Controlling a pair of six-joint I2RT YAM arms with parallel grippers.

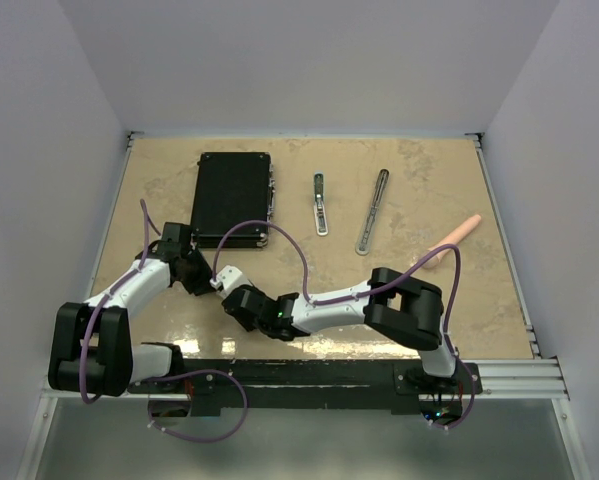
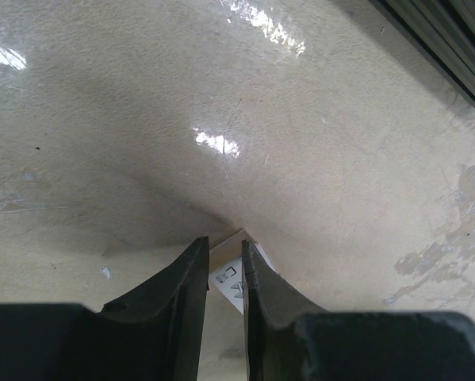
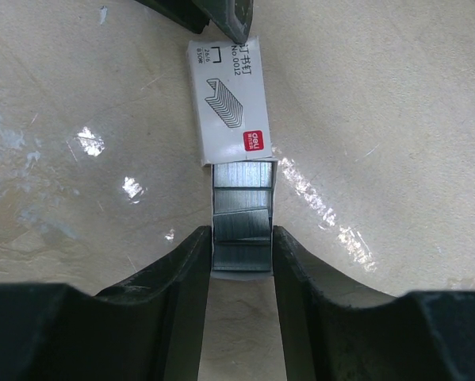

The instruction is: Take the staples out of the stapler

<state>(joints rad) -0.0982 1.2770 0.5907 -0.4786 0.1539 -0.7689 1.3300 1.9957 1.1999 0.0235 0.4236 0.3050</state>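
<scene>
**Both grippers closed on one small box**

My right gripper (image 3: 241, 234) is nearly shut, its fingers pinching the sides of the staples (image 3: 241, 208), which stick out of the white box (image 3: 225, 99). My left gripper (image 2: 225, 248) is clamped narrow on the box's other end. The two meet just on the near side of the black case (image 1: 231, 198). The stapler (image 1: 320, 204) lies in two parts to the right of that case, and neither gripper touches it.

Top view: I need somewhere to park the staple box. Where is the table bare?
Bare: near-right corner between the pink cylinder and the near edge; strip left of the black case. Crowded: near left, where left claw and right claw grip the staple box, and around the stapler.
</scene>
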